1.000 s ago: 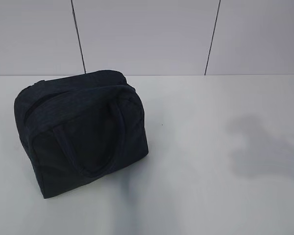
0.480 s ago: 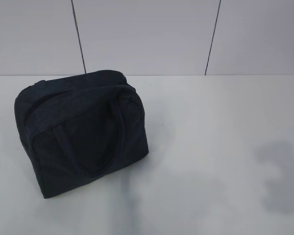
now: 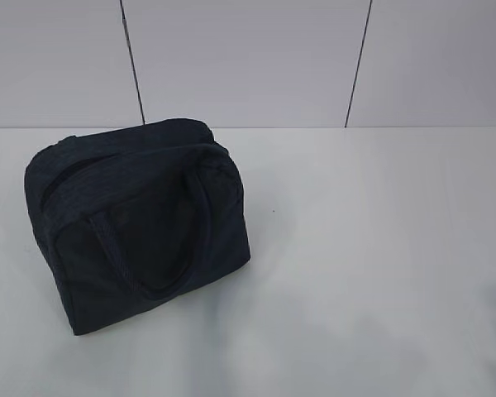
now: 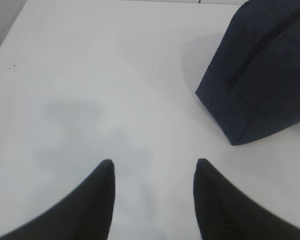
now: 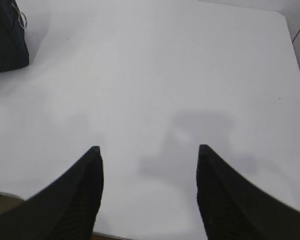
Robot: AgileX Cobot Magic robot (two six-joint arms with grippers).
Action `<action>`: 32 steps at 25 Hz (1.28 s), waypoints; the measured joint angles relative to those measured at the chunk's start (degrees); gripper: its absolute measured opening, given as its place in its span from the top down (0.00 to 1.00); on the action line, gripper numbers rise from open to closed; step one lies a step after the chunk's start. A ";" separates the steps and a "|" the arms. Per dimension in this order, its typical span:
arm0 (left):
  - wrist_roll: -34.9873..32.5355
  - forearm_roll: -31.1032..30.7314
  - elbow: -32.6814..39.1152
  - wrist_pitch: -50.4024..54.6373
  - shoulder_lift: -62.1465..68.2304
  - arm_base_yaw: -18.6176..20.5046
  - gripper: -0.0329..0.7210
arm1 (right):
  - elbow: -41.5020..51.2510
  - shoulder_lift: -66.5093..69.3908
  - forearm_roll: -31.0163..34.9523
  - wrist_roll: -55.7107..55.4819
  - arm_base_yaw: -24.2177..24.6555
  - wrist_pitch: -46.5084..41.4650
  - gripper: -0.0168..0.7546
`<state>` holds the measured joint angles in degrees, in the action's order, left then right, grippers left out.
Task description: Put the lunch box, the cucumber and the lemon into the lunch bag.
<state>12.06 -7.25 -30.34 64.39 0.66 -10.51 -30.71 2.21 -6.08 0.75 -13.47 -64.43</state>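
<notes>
The left fingers [image 4: 97, 200] are hanging spread and empty over the white table [image 4: 90, 75], the lunch bag [image 4: 260, 75] sitting ahead to their right, apart. The right fingers [image 5: 85, 190] are gaping empty too, catching only the bag's corner and ring pull [image 5: 22, 20] far left. Only the exterior view is showing the whole bag [image 3: 136, 223], zipped, handles [image 3: 149, 273] drooping.
</notes>
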 joint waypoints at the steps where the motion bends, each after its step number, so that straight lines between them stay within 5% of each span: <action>1: 0.00 -0.47 0.00 0.00 0.00 0.00 0.46 | 0.29 -1.59 -0.31 -0.75 0.00 -0.25 0.39; 32: -3.55 4.38 0.10 -0.11 0.00 0.00 0.47 | 1.93 -3.14 -1.54 -3.17 0.00 -1.18 0.41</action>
<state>8.51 -2.88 -30.24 64.28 0.66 -10.51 -28.78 -0.93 -7.62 -2.42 -13.47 -65.61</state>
